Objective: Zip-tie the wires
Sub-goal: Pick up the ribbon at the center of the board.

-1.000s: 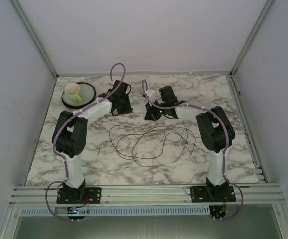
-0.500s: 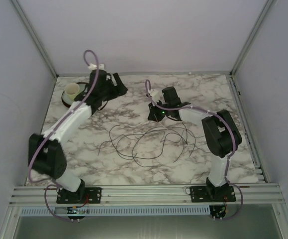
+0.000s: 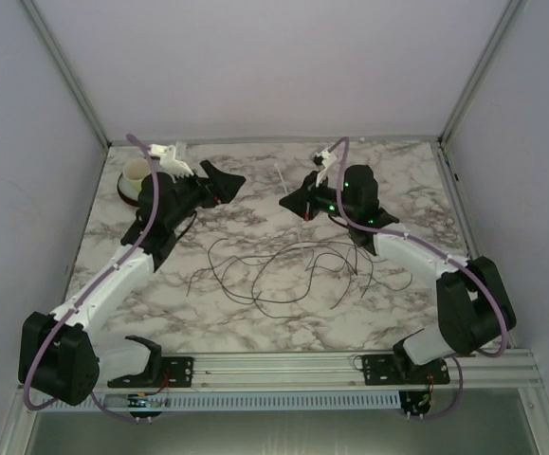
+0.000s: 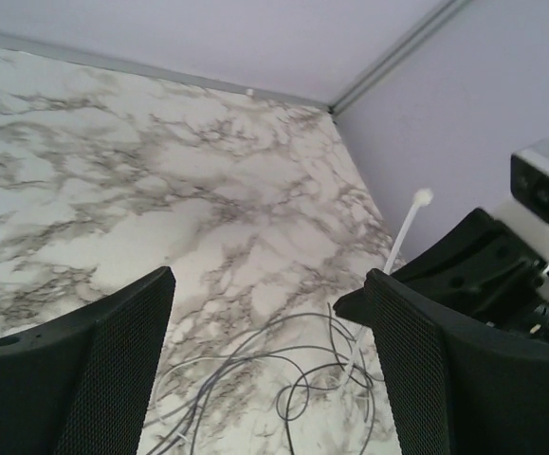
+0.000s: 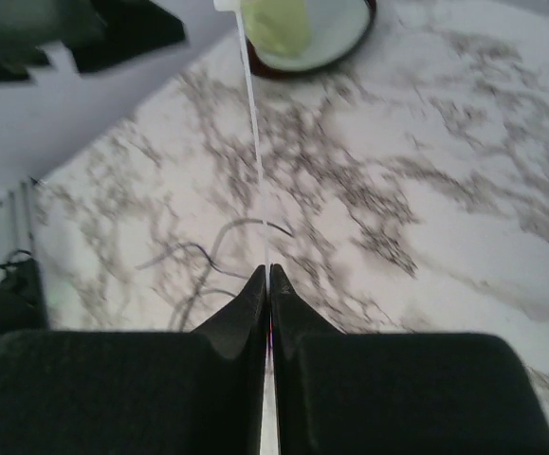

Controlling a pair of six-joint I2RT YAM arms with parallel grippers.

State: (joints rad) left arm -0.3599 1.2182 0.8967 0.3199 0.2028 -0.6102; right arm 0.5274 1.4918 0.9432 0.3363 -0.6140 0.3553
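The wires (image 3: 283, 265) lie as loose dark loops on the marble table (image 3: 416, 180); they also show low in the left wrist view (image 4: 283, 379) and faintly in the right wrist view (image 5: 193, 256). My right gripper (image 3: 295, 201) (image 5: 266, 273) is shut on a thin white zip tie (image 5: 252, 123), whose strip sticks out past the fingertips (image 3: 281, 174) (image 4: 402, 237). It hovers just behind the wires. My left gripper (image 3: 225, 178) (image 4: 265, 284) stands wide open and empty, to the left of the zip tie and facing it.
A dark-rimmed plate (image 3: 127, 194) (image 5: 345, 43) with a pale yellow cup (image 3: 137, 172) (image 5: 279, 24) sits at the back left corner, just behind the left wrist. Grey walls and metal rails bound the table on three sides.
The left gripper has opened wide, and its arm has stretched out, elbow swinging low and left. The right arm's elbow swung right; its gripper kept the zip tie and shifted slightly back.
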